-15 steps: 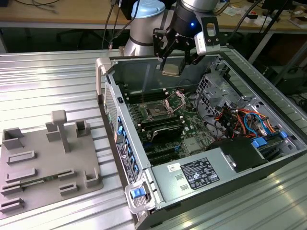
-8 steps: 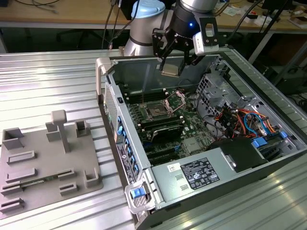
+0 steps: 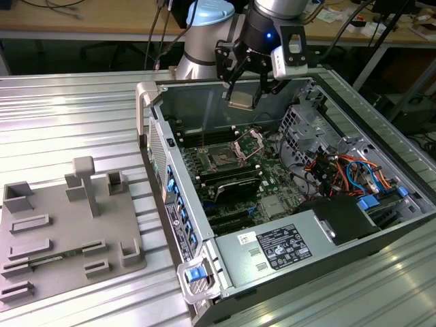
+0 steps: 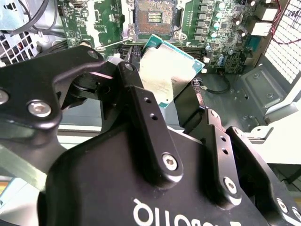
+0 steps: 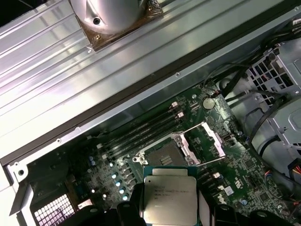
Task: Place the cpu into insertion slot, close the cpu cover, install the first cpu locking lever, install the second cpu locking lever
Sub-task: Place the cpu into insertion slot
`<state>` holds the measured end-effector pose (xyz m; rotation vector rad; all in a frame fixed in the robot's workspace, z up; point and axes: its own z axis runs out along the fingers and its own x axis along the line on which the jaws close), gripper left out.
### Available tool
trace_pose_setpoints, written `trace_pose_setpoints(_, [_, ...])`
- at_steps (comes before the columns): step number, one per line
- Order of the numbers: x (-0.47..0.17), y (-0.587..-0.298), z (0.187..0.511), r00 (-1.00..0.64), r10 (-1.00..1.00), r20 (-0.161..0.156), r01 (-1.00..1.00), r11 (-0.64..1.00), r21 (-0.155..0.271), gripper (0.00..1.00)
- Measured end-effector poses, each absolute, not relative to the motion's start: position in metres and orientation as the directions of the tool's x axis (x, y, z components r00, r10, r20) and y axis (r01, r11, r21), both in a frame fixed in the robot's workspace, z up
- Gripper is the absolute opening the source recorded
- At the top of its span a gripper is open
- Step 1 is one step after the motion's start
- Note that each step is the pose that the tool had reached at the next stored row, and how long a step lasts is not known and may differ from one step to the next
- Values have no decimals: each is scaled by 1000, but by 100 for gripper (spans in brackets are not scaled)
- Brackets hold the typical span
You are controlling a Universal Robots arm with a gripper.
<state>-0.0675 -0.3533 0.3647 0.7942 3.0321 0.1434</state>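
Silver top upward, pinched the cpu (image 5: 170,200) edgewise in the part-open gripper (image 4: 164,85), level high above the uncovered insertion slot (image 5: 163,157), presumably for flat seating

In the second wrist view, part of the cpu (image 4: 174,70) is covered by the fingers (image 4: 143,113) of the gripper (image 4: 162,89), and the insertion slot (image 4: 155,14) is cut off by the frame edge. In the exterior view, the arm (image 3: 272,17) is cut off at the top of the frame, the grey fixture plate (image 3: 61,231) at the lower left, and the computer case (image 3: 286,245) at the bottom.
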Motion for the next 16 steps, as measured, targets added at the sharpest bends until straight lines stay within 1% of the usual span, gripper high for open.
trace_pose_setpoints(16, [-72,-353,362,-818,575,19,575,814,89,54])
